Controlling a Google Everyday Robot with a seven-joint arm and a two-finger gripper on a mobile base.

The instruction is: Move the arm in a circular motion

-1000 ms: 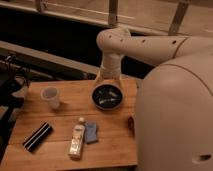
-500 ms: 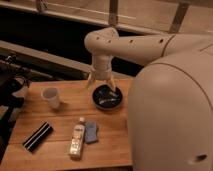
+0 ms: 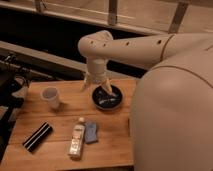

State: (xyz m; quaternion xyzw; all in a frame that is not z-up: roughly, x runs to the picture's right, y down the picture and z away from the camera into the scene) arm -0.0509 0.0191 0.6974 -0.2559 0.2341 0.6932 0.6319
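The cream-white arm (image 3: 150, 50) fills the right side of the camera view and reaches left across the far edge of the wooden table (image 3: 65, 115). Its thick tube bends down at an elbow near the top centre and tapers to the gripper (image 3: 100, 86). The gripper hangs over the left rim of a dark bowl (image 3: 107, 97) at the table's far middle.
A white cup (image 3: 51, 96) stands at the table's left. A black rectangular object (image 3: 37, 136) lies at the front left. A pale bottle (image 3: 76, 140) lies beside a small blue item (image 3: 91, 131). Dark railing and equipment stand behind and to the left.
The arm's elbow and gripper have swung leftward over the bowl, and the arm's body now fills more of the right side.
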